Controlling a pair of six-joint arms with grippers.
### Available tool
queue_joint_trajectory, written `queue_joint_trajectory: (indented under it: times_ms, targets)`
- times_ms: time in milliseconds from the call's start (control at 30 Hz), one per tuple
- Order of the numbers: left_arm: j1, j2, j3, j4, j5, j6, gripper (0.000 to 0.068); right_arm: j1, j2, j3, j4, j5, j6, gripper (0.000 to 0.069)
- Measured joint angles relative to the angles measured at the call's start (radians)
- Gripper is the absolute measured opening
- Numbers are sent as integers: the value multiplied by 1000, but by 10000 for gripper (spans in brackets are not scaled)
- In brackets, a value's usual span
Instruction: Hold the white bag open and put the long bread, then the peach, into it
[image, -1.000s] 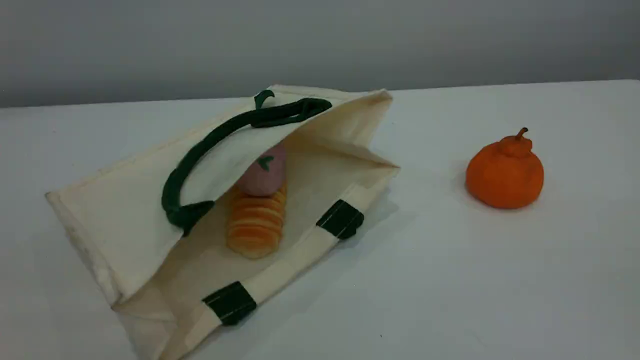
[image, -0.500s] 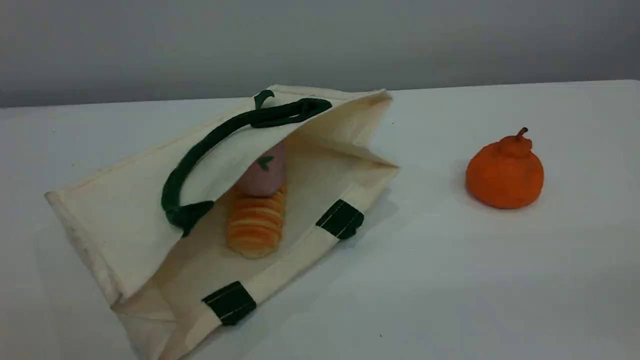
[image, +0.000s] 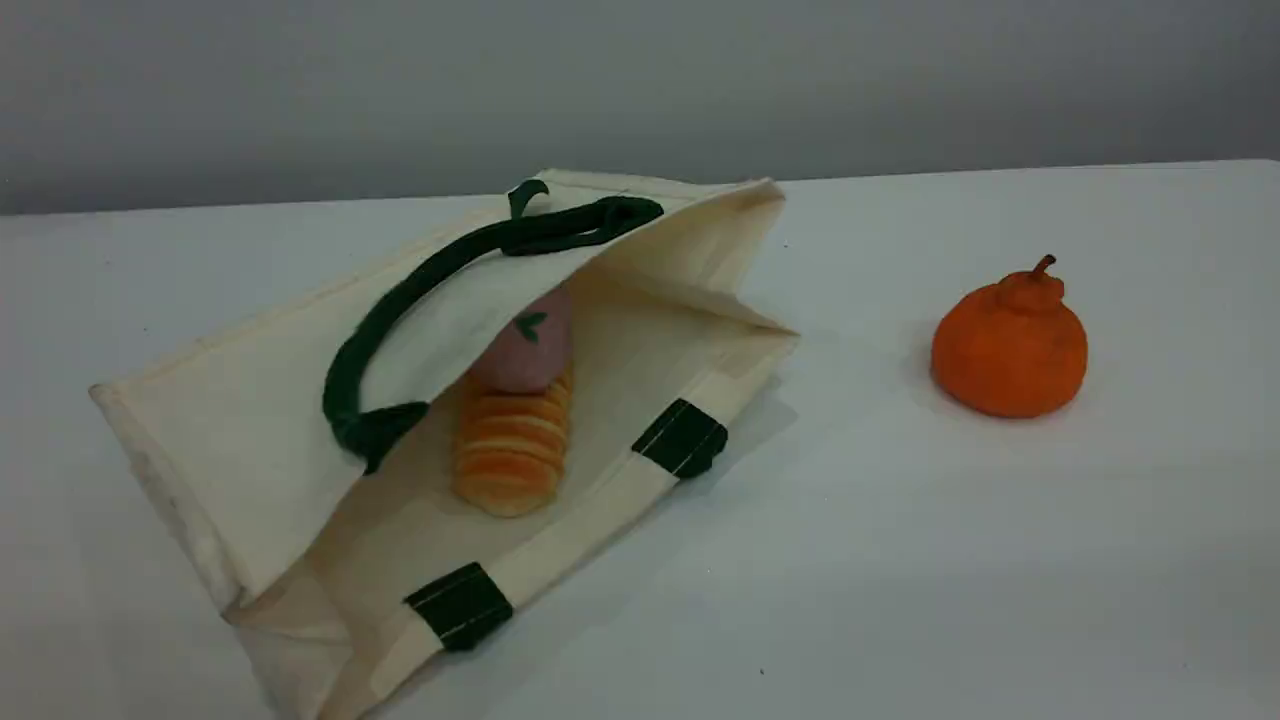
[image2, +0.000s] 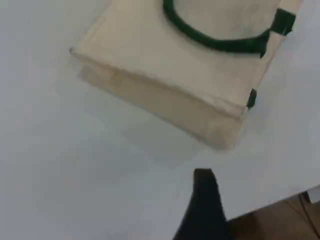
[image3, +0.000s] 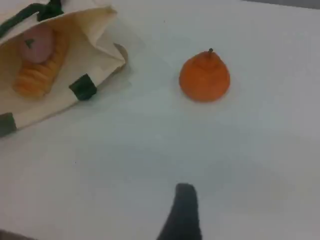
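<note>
The white bag lies on its side on the table, its mouth gaping toward the camera and its dark green handle draped over the upper panel. Inside it rests the long bread, and the peach sits right behind the bread, partly under the upper panel. Neither arm shows in the scene view. In the left wrist view a dark fingertip hovers high above the table, near the bag. A fingertip in the right wrist view is also well above the table, away from the bag. Both grippers are open and hold nothing.
An orange fruit with a stem knob stands alone on the white table to the right of the bag, also visible as the orange fruit in the right wrist view. The table's edge runs close to the left fingertip.
</note>
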Motion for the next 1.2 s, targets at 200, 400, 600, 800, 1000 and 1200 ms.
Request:
queue_joint_trajectory:
  times_ms: [200, 400, 600, 800, 1000, 1200]
  targets:
    - [0, -1, 1, 10, 0, -42, 501, 0, 0, 0, -1, 2, 0, 592]
    - [0, -1, 2, 10, -2, -41, 500, 0, 0, -1, -1, 2, 0, 592]
    - [0, -1, 2, 7, -3, -40, 500, 0, 0, -1, -1, 2, 0, 592]
    - [0, -1, 2, 7, -3, -40, 499, 0, 0, -1, -1, 2, 0, 592]
    - [0, -1, 2, 6, -3, -40, 499, 0, 0, -1, 2, 2, 0, 592]
    - [76, -27, 2, -4, -2, -40, 499, -101, 0, -1, 28, 2, 0, 592]
